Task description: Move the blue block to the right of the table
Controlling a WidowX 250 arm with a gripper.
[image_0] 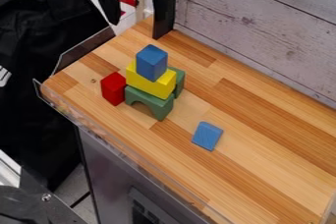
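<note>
Blue appears twice in our camera view, so we count two blue blocks on one wooden table (263, 134). We see the upper blue block (152, 62) at the very top of a stack, standing on one yellow block (154, 87). Beneath the yellow block we count two green blocks: one green arch block (154, 102) at the front, its curved opening facing us, and one rear green block (179, 83), partly hidden behind the stack. The lower blue block (207, 135) lies directly on the tabletop, apart from the stack and to its right as we look. Which of these two the task means, we cannot tell. One red block (113, 89) stands upright just beside the stack, on our left; whether it touches the green arch block, we cannot tell.

We find the one black gripper (136, 30) at the top of the view, over the table's far left corner. Its two fingers are spread well apart, and through the gap we see something red (127, 1) beyond the table. One pale, plank-patterned wall (263, 2) runs along the table's far side.
</note>
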